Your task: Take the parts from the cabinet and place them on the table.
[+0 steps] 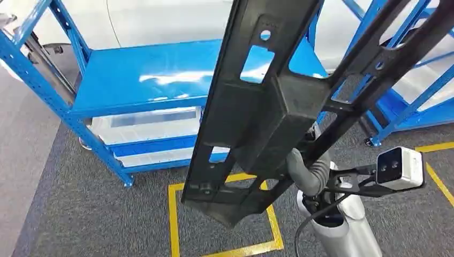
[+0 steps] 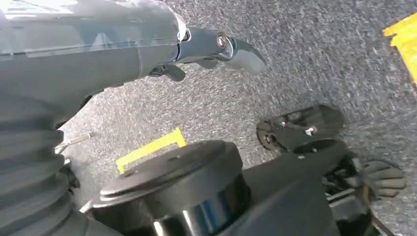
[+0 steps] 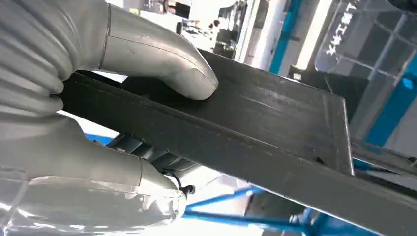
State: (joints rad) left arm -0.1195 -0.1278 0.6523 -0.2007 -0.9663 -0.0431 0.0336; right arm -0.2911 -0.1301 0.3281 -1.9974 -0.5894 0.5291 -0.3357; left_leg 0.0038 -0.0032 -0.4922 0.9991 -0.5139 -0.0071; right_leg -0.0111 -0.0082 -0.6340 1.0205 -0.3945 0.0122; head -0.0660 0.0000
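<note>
A long black moulded part [image 1: 262, 107] is seen crossing the head view diagonally, from the top centre of the frame down to the lower centre; it is held up in the air, over grey carpet and a square of yellow floor tape [image 1: 174, 225]; the right hand [image 1: 310, 172] is clasped around its lower section, right of centre in the frame; in the right wrist view the grey thumb [image 3: 162, 61] is pressed flat on the dark upper face of the part [image 3: 275, 128] while the fingers are wrapped beneath it, so the part is firmly grasped; the left hand [image 2: 216, 49] is seen in the left wrist view at the top of the frame, hanging over the carpet with nothing in it, its fingers held loosely apart; a blue metal shelving rack [image 1: 155, 75] fills the upper left of the head view, with a pale plastic bin [image 1: 144, 126] on a lower shelf; no tabletop can be made out in these frames

For the carry to go well, the grip is probably best kept tight, since the part is long and held near one end, so it may swing or tip; its raised upper end should be steered clear of the blue rack frames at the right of the frame; a slow turn towards the tabletop would likely be safest

Some pale characters are visible on a clear panel at the upper right of the right wrist view, but they cannot be read
</note>
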